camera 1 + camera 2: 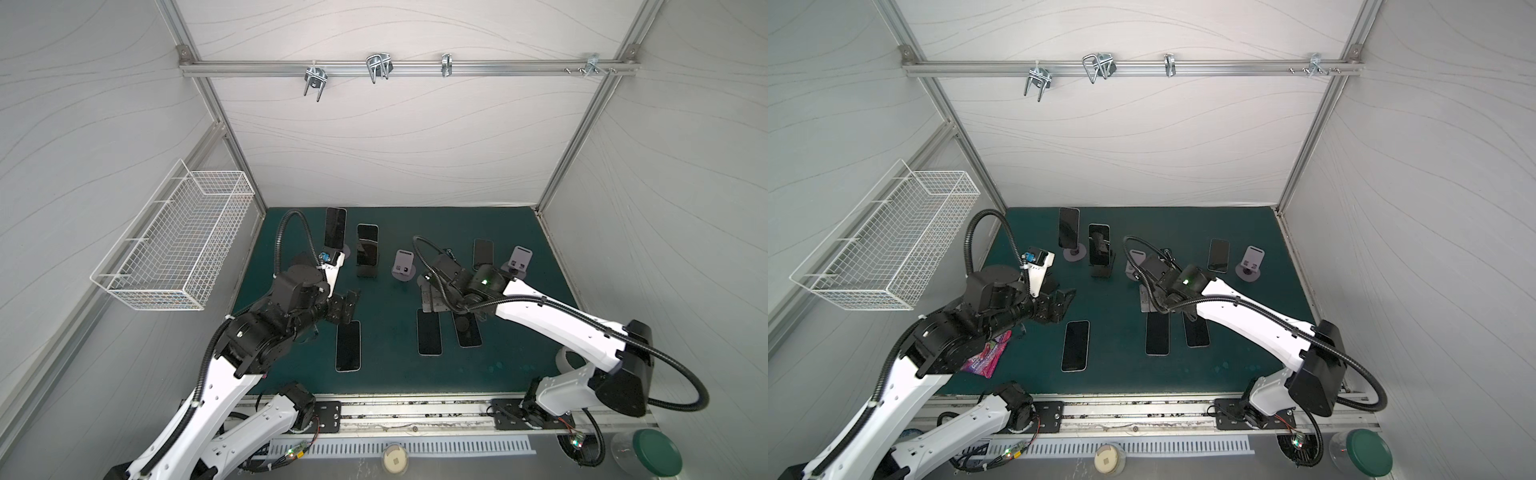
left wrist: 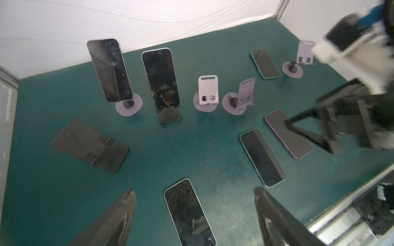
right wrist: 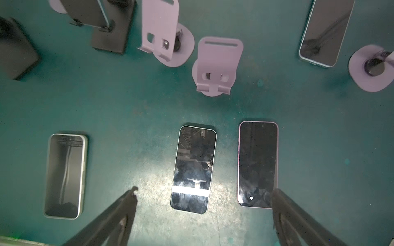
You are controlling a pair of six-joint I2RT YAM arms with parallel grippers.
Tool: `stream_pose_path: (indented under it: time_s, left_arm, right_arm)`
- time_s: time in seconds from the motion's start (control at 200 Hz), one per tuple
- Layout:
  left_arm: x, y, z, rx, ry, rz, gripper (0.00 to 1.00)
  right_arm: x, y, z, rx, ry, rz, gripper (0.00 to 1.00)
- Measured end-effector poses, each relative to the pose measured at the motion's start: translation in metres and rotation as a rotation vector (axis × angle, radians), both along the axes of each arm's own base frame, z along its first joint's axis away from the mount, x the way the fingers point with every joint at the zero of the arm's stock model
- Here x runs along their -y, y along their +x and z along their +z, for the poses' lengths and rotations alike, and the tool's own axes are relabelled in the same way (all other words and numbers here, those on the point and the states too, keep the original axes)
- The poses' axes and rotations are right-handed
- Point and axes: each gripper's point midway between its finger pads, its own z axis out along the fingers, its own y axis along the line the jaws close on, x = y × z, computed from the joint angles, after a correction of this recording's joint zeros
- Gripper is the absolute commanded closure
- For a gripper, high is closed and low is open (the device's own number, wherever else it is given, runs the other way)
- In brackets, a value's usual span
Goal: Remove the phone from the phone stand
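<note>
Purple-edged dark-screened phone (image 2: 109,70) is resting upright on round-based lilac phone stand (image 2: 129,107); left end effector (image 2: 194,189) is hovering open, empty; right end effector (image 3: 204,189) is likewise hovering open, empty.

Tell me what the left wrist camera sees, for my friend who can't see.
A purple-edged phone leans on a lilac stand and a pale-edged phone on a black stand, on a green mat. Four flat phones lie among three empty lilac stands, and the left gripper hangs open over the mat.
</note>
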Motion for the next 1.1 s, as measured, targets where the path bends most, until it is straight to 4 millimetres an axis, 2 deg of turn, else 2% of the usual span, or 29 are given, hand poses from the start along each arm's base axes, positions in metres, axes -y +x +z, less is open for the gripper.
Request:
stream_pose_path:
  time_s: [0.125,0.31,0.405,0.48,0.63,0.755,0.855,0.94,1.1]
  left_arm:
    - [0.009,0.020,0.003,-0.025,0.006,0.035,0.12]
    - [0.028,0.056,0.041,0.018,-0.090,0.100,0.12]
    - [0.037,0.070,0.045,0.038,-0.142,0.120,0.12]
    - [0.045,0.084,0.037,0.037,-0.171,0.141,0.12]
    - [0.057,0.108,0.000,-0.013,-0.163,0.190,0.11]
    - [0.063,0.127,-0.020,-0.029,-0.137,0.219,0.11]
    - [0.067,0.141,-0.027,-0.030,-0.120,0.222,0.09]
    - [0.069,0.155,-0.024,-0.024,-0.126,0.230,0.09]
    - [0.048,0.174,-0.021,0.005,-0.167,0.299,0.10]
  right_arm:
    - [0.010,-0.005,0.024,0.034,0.050,0.034,0.01]
    - [0.024,-0.016,0.053,0.066,0.129,0.089,0.01]
    - [0.031,-0.020,0.063,0.079,0.159,0.107,0.01]
    - [0.037,-0.027,0.067,0.083,0.187,0.133,0.01]
    - [0.050,-0.044,0.063,0.090,0.234,0.171,0.01]
    - [0.059,-0.047,0.061,0.120,0.263,0.173,0.01]
    - [0.064,-0.040,0.065,0.159,0.272,0.167,0.01]
    - [0.064,-0.034,0.068,0.180,0.271,0.179,0.01]
    - [0.059,-0.032,0.069,0.185,0.262,0.236,0.01]
